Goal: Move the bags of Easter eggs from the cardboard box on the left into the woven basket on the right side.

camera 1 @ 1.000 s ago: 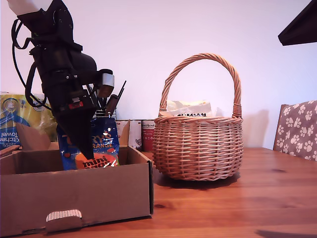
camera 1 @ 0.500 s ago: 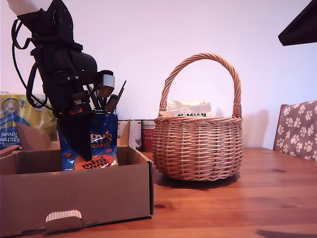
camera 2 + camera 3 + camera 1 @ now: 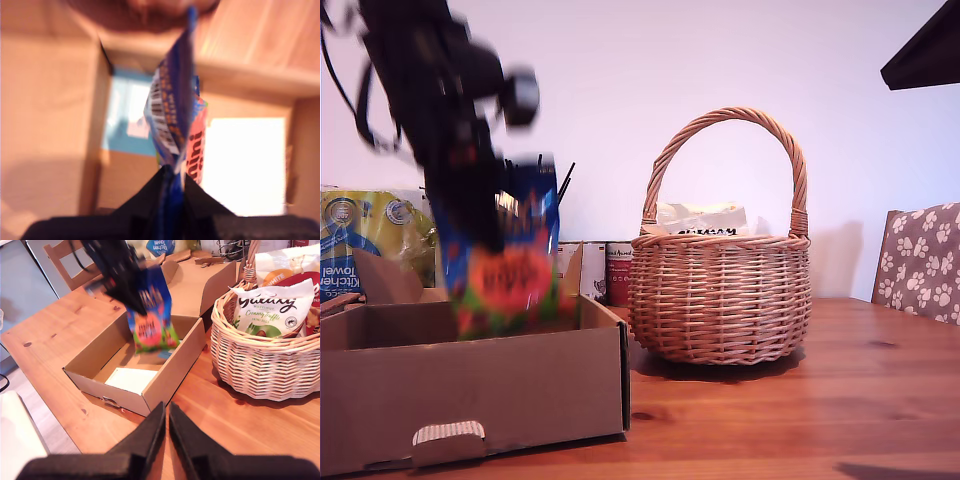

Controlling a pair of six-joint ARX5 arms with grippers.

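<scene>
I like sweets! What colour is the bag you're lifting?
Blue with an orange patch, the bag shows best in the second wrist view.

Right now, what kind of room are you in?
Probably a home kitchen or dining room: a wooden table, a paw-print cushioned chair, and tins beside a kitchen towel pack against the wall.

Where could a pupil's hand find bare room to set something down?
Bare wooden table lies in front of the woven basket, towards the exterior view's right. The cardboard box floor is mostly bare. The basket's mouth is crowded with bags.
</scene>
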